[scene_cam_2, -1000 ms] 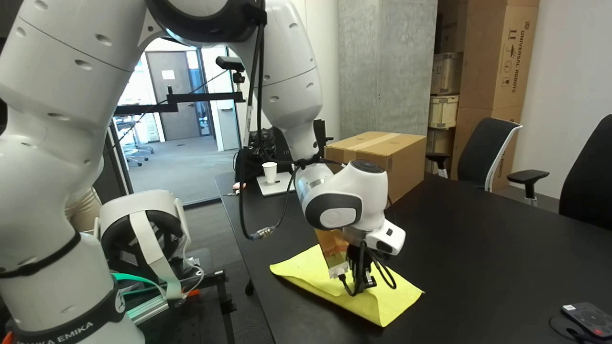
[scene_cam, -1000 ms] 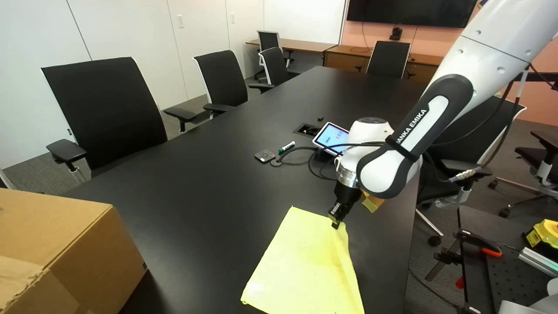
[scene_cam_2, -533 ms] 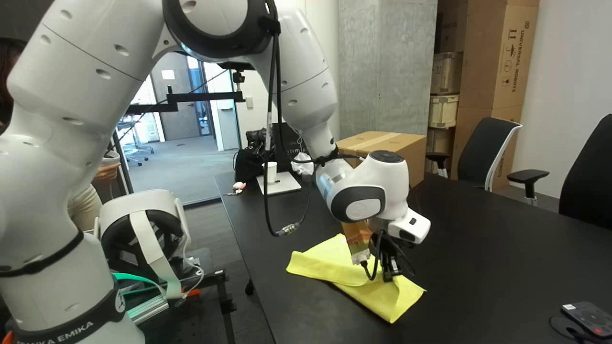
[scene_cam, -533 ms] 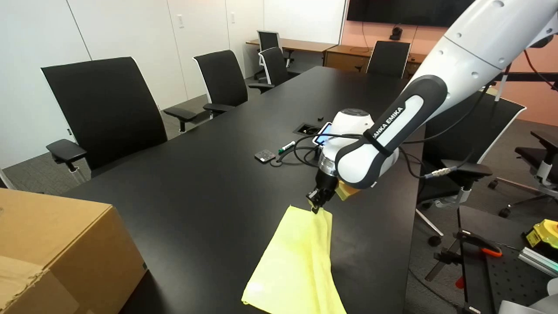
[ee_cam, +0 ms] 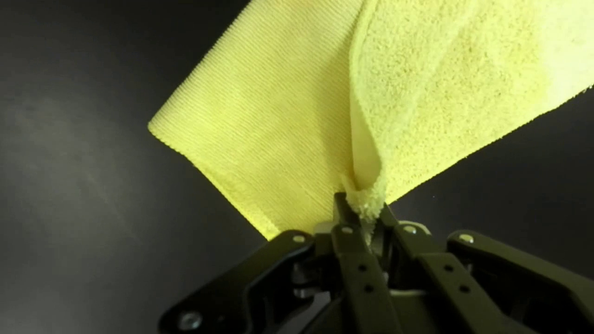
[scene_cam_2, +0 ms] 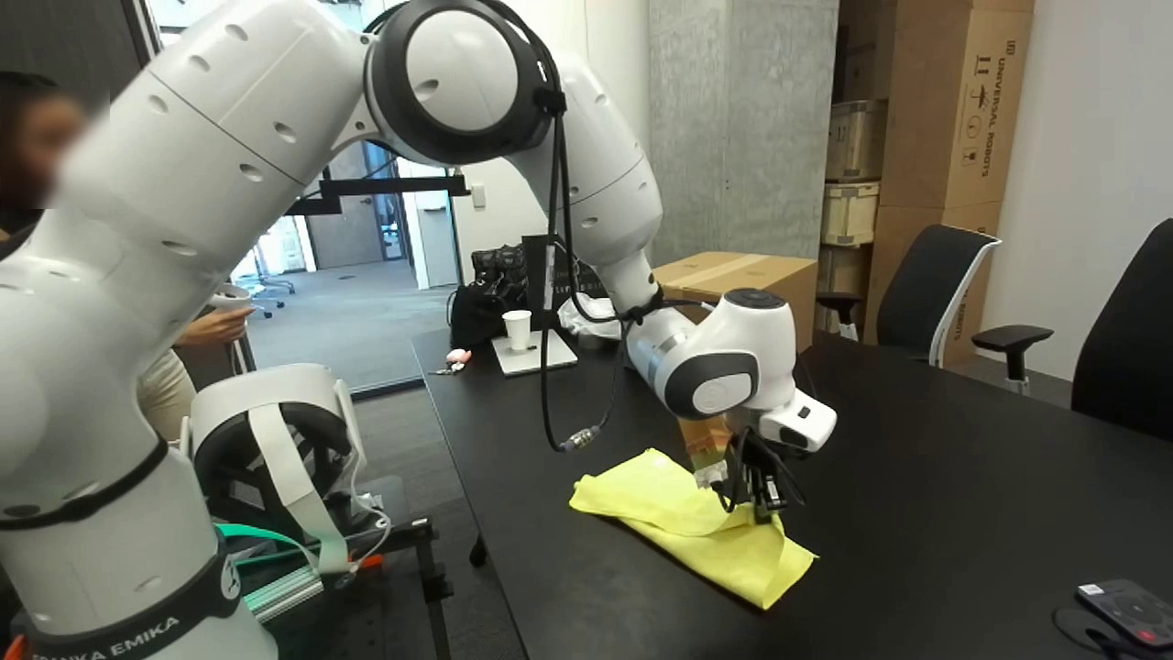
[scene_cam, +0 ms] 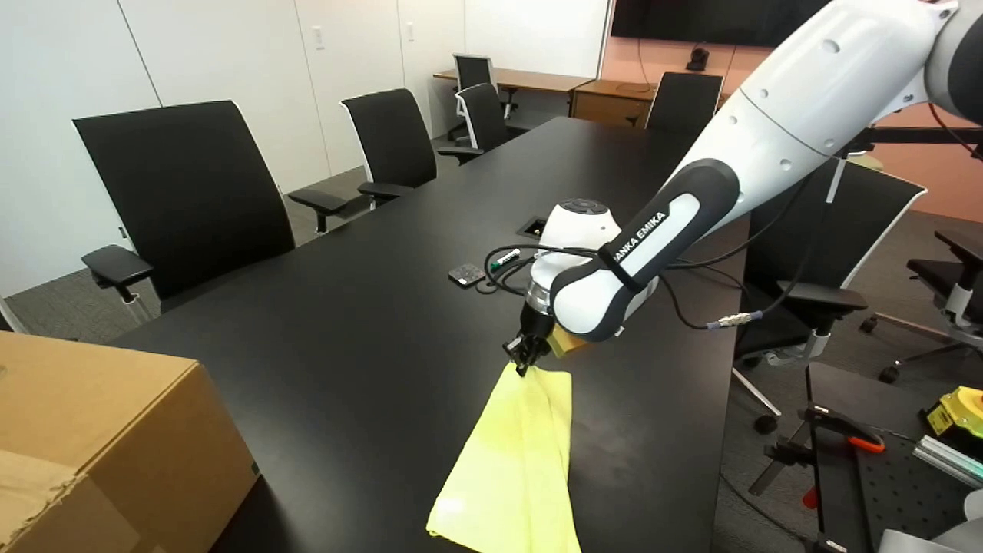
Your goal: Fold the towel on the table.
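in an exterior view, arm (scene_cam: pixel 768 146) reaches in from upper right, gripper (scene_cam: pixel 523 370) down at the far end of the towel (scene_cam: pixel 499 476). towel is on the black table (scene_cam: pixel 345 376), right of the cardboard box (scene_cam: pixel 161 461) and apart from it. a flap lies over its right part, loose edge running lengthwise up to the gripper. near end of the towel is cut off by the frame. beyond the gripper, a marker (scene_cam: pixel 505 259) and a small dark square (scene_cam: pixel 466 275) lie near each other.

in an exterior view, arm bends over from the left. towel shows nearly whole, rumpled, raised a bit at the grip. cardboard box stands behind the arm. paper cup (scene_cam_2: pixel 517 330) upright on a silver slab (scene_cam_2: pixel 527 365). black device (scene_cam_2: pixel 1132 612) at lower right, well apart from the towel. headset (scene_cam_2: pixel 261 390) off the table at left. person (scene_cam_2: pixel 165 394) mostly hidden behind the arm, face blurred.

wrist view: gripper is clenched, grasping the towel; a bit of its edge is bunched between the fingertips (ee_cam: pixel 342 211). flap is fluffy side up on the right, lapping over ribbed cloth on the left, and curls up where it's held. towel runs out of frame at top and right.
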`<state>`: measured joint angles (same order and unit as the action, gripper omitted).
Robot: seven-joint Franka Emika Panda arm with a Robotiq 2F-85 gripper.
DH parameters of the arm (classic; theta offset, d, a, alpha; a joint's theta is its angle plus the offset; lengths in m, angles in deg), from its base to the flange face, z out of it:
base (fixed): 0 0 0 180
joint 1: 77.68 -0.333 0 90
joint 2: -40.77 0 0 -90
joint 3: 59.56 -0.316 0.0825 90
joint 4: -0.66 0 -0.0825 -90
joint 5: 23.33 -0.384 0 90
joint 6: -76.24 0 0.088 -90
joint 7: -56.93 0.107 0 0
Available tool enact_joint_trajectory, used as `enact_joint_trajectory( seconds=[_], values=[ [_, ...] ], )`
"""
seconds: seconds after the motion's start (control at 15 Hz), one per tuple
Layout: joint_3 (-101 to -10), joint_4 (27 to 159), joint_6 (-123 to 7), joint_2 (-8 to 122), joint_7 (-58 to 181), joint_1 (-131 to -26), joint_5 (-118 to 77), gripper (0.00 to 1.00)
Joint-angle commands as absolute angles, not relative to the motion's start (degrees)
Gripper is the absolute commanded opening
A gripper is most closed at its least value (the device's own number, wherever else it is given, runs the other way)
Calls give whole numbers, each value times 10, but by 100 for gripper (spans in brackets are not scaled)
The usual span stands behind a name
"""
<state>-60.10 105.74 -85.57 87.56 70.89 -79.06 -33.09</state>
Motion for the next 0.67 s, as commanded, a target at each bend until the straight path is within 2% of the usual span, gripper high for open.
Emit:
enact_joint_trajectory(
  seconds=[0.0, 0.27, 0.47, 0.53, 0.6],
  values=[
    [-575, 992, -830, 904, 744, -819, -331, 40],
    [-552, 983, -828, 896, 761, -837, -325, 69],
    [-539, 1029, -819, 868, 767, -856, -316, 92],
    [-536, 1046, -817, 861, 769, -864, -312, 98],
    [-540, 1070, -808, 849, 766, -868, -311, 100]
  ],
)
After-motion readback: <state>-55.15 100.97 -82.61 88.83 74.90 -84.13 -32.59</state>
